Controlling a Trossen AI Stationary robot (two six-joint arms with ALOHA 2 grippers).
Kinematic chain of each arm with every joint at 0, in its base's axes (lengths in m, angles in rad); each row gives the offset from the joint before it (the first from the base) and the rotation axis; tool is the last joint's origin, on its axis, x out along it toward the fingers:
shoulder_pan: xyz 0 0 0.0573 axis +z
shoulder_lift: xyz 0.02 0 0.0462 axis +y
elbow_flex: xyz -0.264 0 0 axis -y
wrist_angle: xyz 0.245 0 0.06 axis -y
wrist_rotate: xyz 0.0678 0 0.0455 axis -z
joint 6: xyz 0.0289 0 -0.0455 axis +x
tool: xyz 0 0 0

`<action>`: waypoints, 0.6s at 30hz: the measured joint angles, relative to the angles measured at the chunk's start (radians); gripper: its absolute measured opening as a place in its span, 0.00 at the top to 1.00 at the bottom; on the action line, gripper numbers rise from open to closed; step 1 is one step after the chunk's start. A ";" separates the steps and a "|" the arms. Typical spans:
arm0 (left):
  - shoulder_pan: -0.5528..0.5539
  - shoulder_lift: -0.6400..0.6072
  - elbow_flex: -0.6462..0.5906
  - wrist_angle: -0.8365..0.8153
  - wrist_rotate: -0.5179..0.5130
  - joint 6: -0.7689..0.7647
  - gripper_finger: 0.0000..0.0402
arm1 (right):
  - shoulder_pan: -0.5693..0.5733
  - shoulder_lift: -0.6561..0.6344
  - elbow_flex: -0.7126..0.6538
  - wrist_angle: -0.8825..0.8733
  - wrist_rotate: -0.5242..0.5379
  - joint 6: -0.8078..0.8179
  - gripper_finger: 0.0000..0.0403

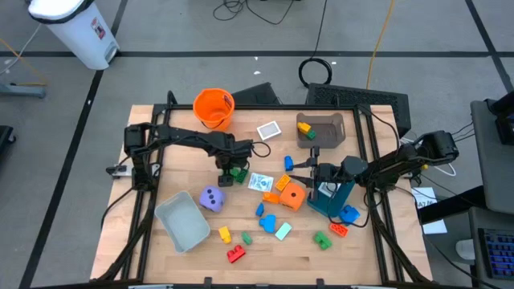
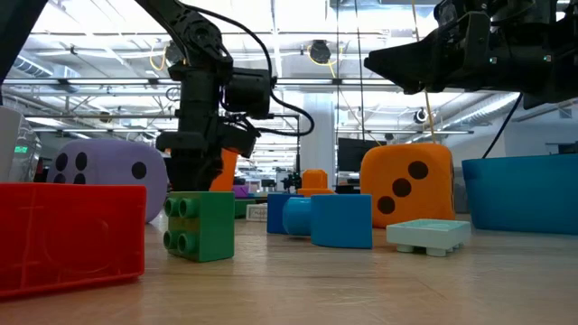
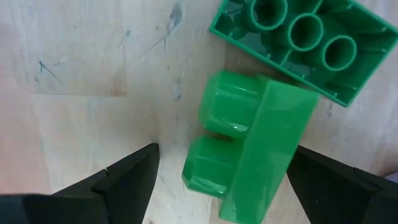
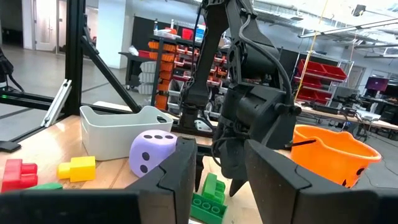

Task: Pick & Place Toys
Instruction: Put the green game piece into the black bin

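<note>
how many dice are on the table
2. The purple die sits beside the grey bin, toward the left arm's side. The orange die sits mid-table, next to the teal bin. Others could be hidden inside the bins.

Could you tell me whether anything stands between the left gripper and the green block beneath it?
Nothing visible does. The left gripper is open, its fingers either side of the green block; a second green block lies just beyond.
</note>
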 joint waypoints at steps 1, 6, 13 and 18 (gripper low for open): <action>0.000 0.000 0.000 0.000 0.000 -0.002 0.14 | 0.000 0.000 0.000 0.000 0.000 0.000 0.68; 0.000 -0.001 0.000 -0.001 0.000 -0.003 0.21 | 0.000 0.000 0.000 0.000 0.000 0.000 0.68; 0.000 -0.001 0.000 0.001 0.000 -0.002 0.42 | 0.000 0.000 0.000 0.000 0.001 0.000 0.68; 0.000 -0.004 0.000 -0.009 0.000 0.003 0.55 | 0.000 0.000 0.000 0.000 0.001 -0.001 0.68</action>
